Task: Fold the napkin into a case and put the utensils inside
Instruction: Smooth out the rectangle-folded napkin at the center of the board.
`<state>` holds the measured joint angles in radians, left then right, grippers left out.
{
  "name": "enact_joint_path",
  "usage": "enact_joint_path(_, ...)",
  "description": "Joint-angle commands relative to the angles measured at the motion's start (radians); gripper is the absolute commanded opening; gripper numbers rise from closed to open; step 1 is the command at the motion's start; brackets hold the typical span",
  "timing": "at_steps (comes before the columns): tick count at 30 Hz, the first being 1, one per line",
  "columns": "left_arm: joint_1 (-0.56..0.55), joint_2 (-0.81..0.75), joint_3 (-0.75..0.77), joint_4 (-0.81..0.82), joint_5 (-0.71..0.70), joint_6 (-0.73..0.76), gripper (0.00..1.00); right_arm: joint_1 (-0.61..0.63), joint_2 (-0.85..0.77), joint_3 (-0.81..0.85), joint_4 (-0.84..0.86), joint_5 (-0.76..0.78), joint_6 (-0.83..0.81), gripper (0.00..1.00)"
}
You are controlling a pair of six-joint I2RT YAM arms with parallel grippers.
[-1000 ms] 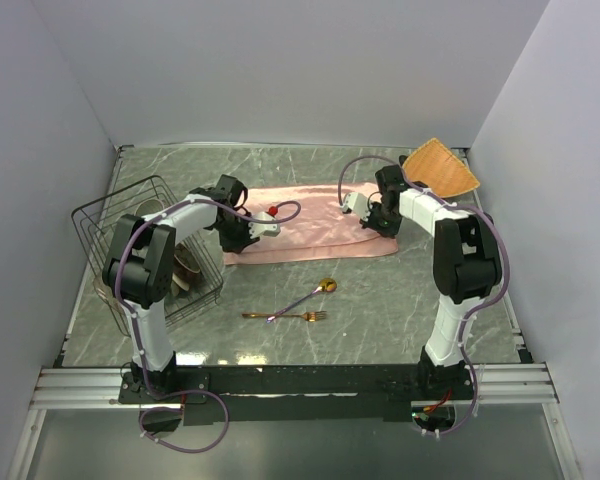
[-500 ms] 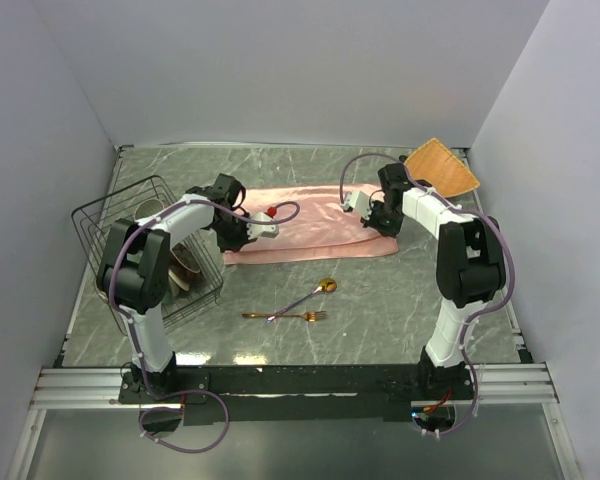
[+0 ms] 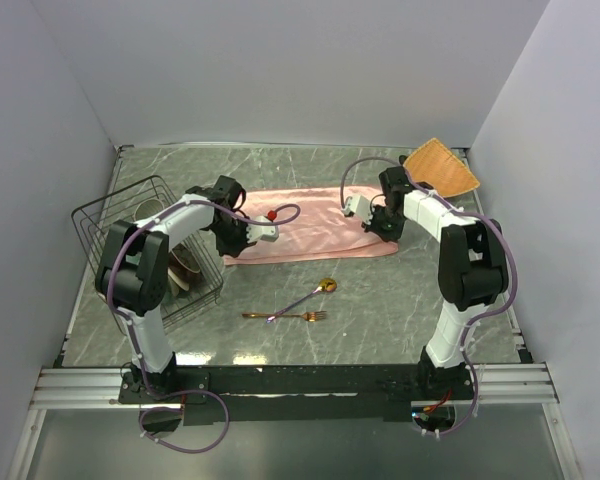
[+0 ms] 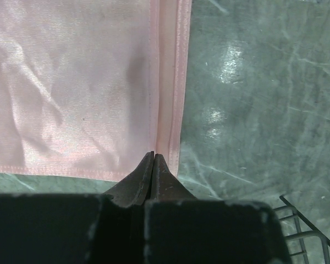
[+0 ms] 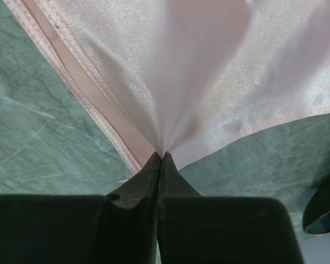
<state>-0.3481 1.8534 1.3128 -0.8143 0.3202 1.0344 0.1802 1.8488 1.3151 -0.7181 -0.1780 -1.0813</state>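
Observation:
The salmon-pink napkin point(image 3: 310, 232) lies spread as a wide band across the back of the table. My left gripper point(image 3: 236, 243) is at its left end. In the left wrist view the jaws are pressed together at the hem of the napkin point(image 4: 88, 82), near its corner, and my left gripper point(image 4: 154, 157) is shut just above that edge. My right gripper point(image 3: 380, 230) holds the right end, where the napkin point(image 5: 209, 66) puckers into the closed tips of my right gripper point(image 5: 161, 156). The gold spoon point(image 3: 315, 294) and gold fork point(image 3: 285, 316) lie crossed in front of the napkin.
A black wire rack point(image 3: 150, 250) holding crockery stands at the left, close to my left arm; its corner point(image 4: 313, 225) shows in the left wrist view. An orange-tan woven mat point(image 3: 442, 168) lies at the back right corner. Grey walls close in three sides.
My left gripper's jaws have closed just above the napkin's left end. The right gripper has shifted slightly nearer, still gripping the cloth. The utensils have not moved.

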Motion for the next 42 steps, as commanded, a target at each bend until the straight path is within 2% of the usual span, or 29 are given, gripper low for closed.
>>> enact_joint_path(1, -0.006, -0.039, -0.006, -0.026, 0.031, 0.026, 0.01, -0.008, -0.045, -0.025, -0.011, -0.006, -0.019, 0.00)
enact_joint_path(10, -0.009, -0.034, -0.015, -0.008, 0.028, -0.003, 0.02, -0.004, -0.042, -0.042, -0.006, -0.012, -0.009, 0.00)
enact_joint_path(14, -0.008, -0.036, -0.018, 0.012, -0.003, -0.008, 0.27, -0.004, -0.033, -0.031, -0.009, -0.014, -0.011, 0.00)
enact_joint_path(18, -0.009, -0.013, -0.003, 0.010, -0.020, -0.002, 0.36, -0.005, -0.031, -0.024, -0.017, -0.017, -0.014, 0.00)
enact_joint_path(22, -0.011, -0.006, -0.006, 0.014, -0.033, 0.009, 0.33, -0.007, -0.030, -0.023, -0.020, -0.021, -0.020, 0.00)
enact_joint_path(28, -0.014, -0.005, -0.023, 0.007, -0.050, 0.024, 0.22, -0.005, -0.025, -0.019, -0.024, -0.020, -0.022, 0.00)
enact_joint_path(39, -0.015, 0.013, -0.044, 0.030, -0.092, 0.027, 0.23, -0.005, -0.011, -0.005, -0.038, -0.026, -0.020, 0.01)
enact_joint_path(42, -0.015, 0.018, -0.055, 0.040, -0.101, 0.038, 0.17, -0.005, -0.010, -0.002, -0.043, -0.026, -0.019, 0.02)
